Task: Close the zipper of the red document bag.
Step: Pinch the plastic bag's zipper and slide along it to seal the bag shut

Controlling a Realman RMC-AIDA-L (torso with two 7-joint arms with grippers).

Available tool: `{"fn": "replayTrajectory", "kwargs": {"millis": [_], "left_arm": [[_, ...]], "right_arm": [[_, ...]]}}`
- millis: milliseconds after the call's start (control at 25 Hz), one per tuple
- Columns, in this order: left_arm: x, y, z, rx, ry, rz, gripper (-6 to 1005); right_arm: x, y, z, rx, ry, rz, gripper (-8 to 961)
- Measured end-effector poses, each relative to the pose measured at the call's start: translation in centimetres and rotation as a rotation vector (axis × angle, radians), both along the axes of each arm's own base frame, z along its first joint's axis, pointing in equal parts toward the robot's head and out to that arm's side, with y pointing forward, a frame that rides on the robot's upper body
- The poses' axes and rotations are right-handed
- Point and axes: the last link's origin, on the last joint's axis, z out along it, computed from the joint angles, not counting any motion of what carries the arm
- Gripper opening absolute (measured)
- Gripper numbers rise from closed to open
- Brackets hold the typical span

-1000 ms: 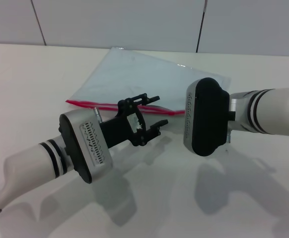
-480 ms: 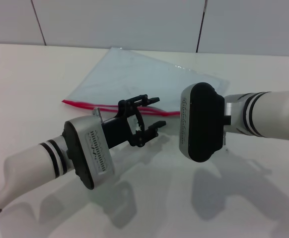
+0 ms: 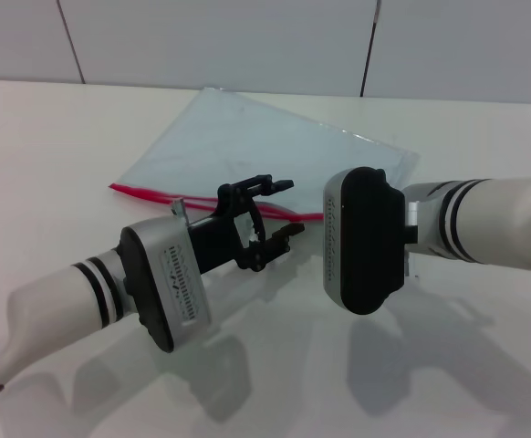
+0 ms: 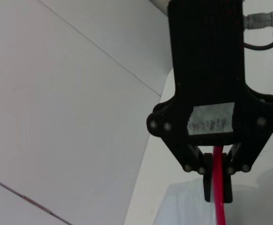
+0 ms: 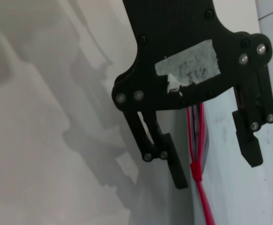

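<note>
Table (image 3: 46,146): pale and flat, under everything, with a light wall behind it at twelve o'clock in the head view.
Red document bag (image 3: 256,146): a flat see-through blue-grey pouch lying on the table, reaching from centre toward twelve and one o'clock; nothing can be made out inside it.
Zipper (image 3: 147,193): a thin red strip along the bag's near long edge, running from about nine o'clock toward centre, where the arms hide its far part. One wrist view shows a small red slider (image 5: 196,171) on the strip.
Left gripper (image 3: 275,212): comes in from seven o'clock, black fingers parted, one above and one below, just over the zipper edge near centre.
Left gripper, close up (image 4: 218,194): the fingers are at the red strip, though contact cannot be judged, nor whether anything is held.
Right gripper (image 5: 211,161): its arm enters from three o'clock. Close up, the fingers are nearly closed with the red strip between them, most likely gripping the zipper.
</note>
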Motion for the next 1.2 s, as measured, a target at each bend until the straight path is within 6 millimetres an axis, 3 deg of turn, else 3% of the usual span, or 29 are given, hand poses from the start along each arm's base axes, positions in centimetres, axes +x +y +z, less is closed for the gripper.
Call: {"fn": "replayTrajectory", "kwargs": {"millis": [920,1200], "left_arm": [[-0.10,-0.39,-0.21,0.003,0.014,-0.017,577],[-0.16,-0.48,-0.23,0.010,0.029,-0.032,376]], "right_arm": [[-0.23,-0.93,-0.83,-0.034,-0.020,0.032,48],[-0.20,-1.01,-0.90,-0.037,-0.024,0.034,49]]}}
